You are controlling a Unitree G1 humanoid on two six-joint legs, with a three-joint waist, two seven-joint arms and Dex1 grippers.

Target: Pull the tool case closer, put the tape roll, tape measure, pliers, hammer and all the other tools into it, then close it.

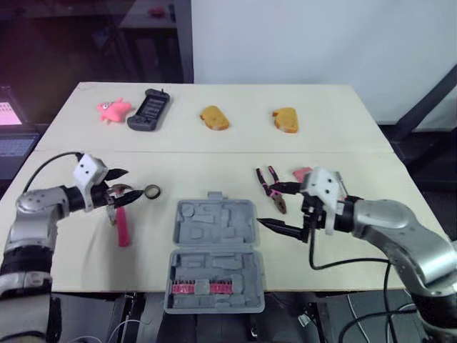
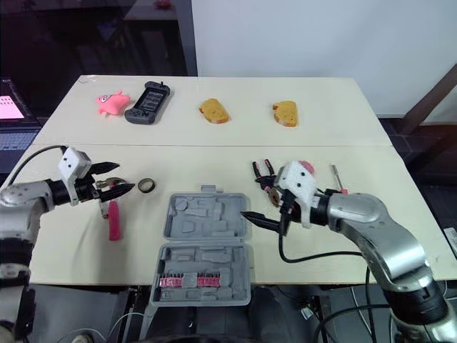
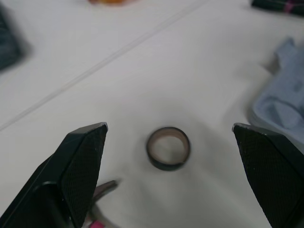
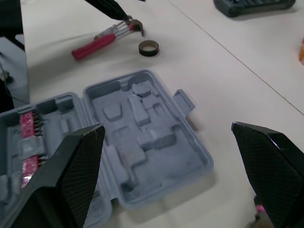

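Left gripper (image 1: 127, 184): gaping wide, holding nothing.
Tape roll (image 3: 168, 148): lying flat just ahead of its fingertips; small dark hollow ring.
Hammer (image 1: 123, 227): resting just below that gripper; metal head, pink handle.
Right gripper (image 4: 166, 127): spreading wide, empty.
Tool case (image 1: 214, 221): lying open just ahead of it; grey moulded plastic, recessed.
Pliers (image 1: 271, 187): lying close beside it.
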